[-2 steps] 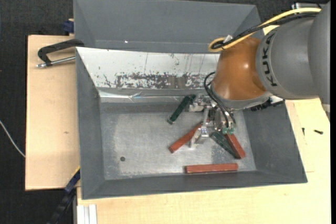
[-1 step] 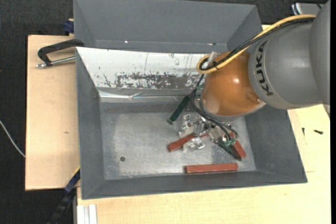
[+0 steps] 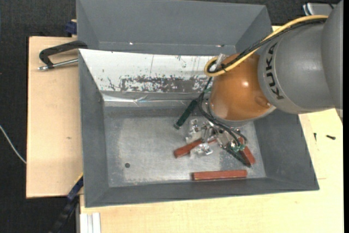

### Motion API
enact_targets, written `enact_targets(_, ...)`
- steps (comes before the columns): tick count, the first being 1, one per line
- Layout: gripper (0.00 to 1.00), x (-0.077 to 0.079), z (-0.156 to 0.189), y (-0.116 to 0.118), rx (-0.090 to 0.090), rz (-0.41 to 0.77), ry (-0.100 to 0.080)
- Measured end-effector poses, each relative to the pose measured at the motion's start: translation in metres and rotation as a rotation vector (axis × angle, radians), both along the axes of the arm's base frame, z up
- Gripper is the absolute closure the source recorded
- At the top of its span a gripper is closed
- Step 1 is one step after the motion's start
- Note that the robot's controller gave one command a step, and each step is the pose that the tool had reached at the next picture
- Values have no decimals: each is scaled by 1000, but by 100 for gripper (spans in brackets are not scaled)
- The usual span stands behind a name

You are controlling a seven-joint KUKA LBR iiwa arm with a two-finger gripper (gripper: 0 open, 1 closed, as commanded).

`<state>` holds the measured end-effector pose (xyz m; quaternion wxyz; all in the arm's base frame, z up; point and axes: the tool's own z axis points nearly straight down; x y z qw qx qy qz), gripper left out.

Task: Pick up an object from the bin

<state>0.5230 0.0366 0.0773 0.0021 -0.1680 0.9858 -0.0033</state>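
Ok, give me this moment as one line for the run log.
claw low in bin, right of centre | nearest: red piece | nearby: red bar at front wall, green strip behind | hold: unclear

Pincer (image 3: 203, 142) right-centre in bin (image 3: 136, 172); bar (image 3: 219, 175) in front, nr wall.

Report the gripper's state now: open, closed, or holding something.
Gripper: cannot be told whether it is open, closed or holding anything. It is low in the grey metal bin, beside a short red-brown flat piece.
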Motion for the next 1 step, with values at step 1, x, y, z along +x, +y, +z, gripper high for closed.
enact_targets(1,100,-6,164,-13,7,-13,-3)
